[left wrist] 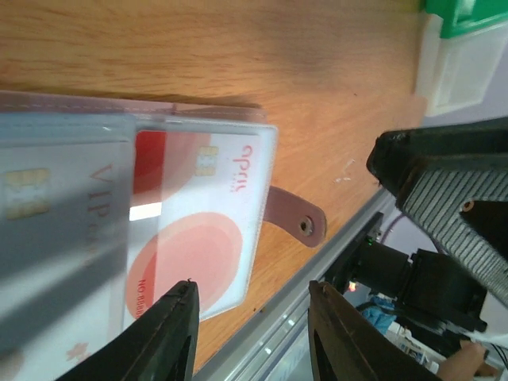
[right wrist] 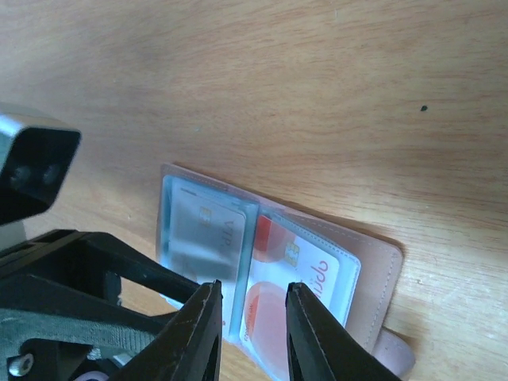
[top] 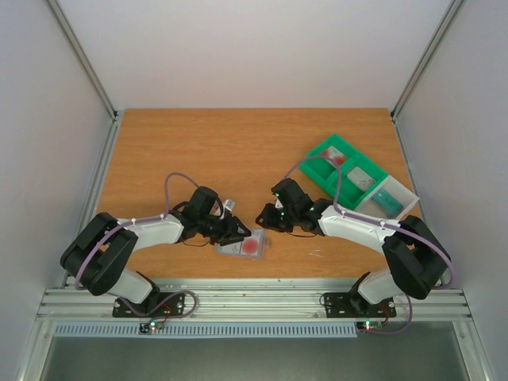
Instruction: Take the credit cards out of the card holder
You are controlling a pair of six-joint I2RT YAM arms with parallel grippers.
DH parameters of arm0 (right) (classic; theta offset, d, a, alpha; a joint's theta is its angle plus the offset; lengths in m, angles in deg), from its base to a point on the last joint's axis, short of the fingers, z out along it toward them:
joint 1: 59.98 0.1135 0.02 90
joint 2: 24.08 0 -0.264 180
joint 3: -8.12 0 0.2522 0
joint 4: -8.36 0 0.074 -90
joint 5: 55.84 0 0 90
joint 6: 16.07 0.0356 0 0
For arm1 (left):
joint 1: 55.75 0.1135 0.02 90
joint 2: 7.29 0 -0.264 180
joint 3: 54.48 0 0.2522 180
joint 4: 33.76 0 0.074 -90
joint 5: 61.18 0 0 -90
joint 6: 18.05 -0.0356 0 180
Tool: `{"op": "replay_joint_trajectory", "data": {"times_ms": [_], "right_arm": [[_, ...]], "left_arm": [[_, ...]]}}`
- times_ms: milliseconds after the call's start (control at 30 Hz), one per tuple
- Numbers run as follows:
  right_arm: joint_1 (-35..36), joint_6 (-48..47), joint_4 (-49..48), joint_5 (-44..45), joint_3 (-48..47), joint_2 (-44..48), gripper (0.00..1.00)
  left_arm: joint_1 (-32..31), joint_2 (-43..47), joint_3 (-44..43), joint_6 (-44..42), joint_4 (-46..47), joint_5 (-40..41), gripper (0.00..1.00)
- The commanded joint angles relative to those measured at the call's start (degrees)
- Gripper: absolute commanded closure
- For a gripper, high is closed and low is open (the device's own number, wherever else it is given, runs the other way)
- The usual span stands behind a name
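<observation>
Just left of the card holder [top: 240, 247], which lies spread open and flat on the table [top: 198, 143], hangs the left gripper [left wrist: 252, 317]. Its fingers are spread and grip nothing, their tips over the holder's edge by the red card [left wrist: 198, 238]. That card sits behind a clear sleeve in the panel nearer the holder's strap [left wrist: 298, 222], and glare washes out only a small spot of it. The grey card [left wrist: 63, 222] fills the other panel. It is blurred in the left wrist view and cut off at the picture's edge.

Just right of the holder is the right gripper [right wrist: 250, 294]. Its fingers are parted by a narrow gap. Whether either gripper's tips touch the sleeves cannot be told. From above, the left gripper covers part of the holder, leaving mostly the red panel showing.

Well to the right of the holder and farther back stands a green tray [top: 321, 168]. Reddish, grey and teal patches show in its compartments, too small to make out.
</observation>
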Motion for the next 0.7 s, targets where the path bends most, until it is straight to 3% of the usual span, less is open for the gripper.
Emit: {"op": "replay_joint_trajectory", "data": {"times_ms": [0,667], "right_arm": [[-0.2,1.9,-3.0,-3.2,1.7,-1.8,0.77],[-0.2,-2.9,-4.9,-2.4,3.0,-14.4,0.94]], "left_arm": [[-0.3,-0.2,-4.2,-7.0,-10.2,6.4,0.61],[-0.3,-1.1,-1.0,-7.0,-10.1,10.2,0.67]]}}
